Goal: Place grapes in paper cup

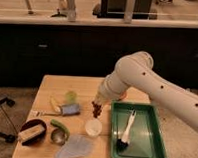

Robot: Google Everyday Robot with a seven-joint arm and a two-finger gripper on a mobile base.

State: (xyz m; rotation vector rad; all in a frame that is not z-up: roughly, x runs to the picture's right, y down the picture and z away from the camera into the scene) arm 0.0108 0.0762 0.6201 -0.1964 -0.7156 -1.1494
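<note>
The paper cup (93, 127) sits open side up at the table's near side, just left of the green tray (138, 151). At about its 12 o'clock, slightly above, the grapes (96, 110) dangle clenched in the gripper (97, 106), so it's pretty much a short drop toward 6.

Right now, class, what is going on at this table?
A white robot arm reaches in from the right, and its gripper holds a small bunch of dark grapes in the air above the wooden table. The white paper cup stands just below and slightly in front of the grapes, so they are not in it yet. A green tray with a brush sits to the right of the cup.
</note>
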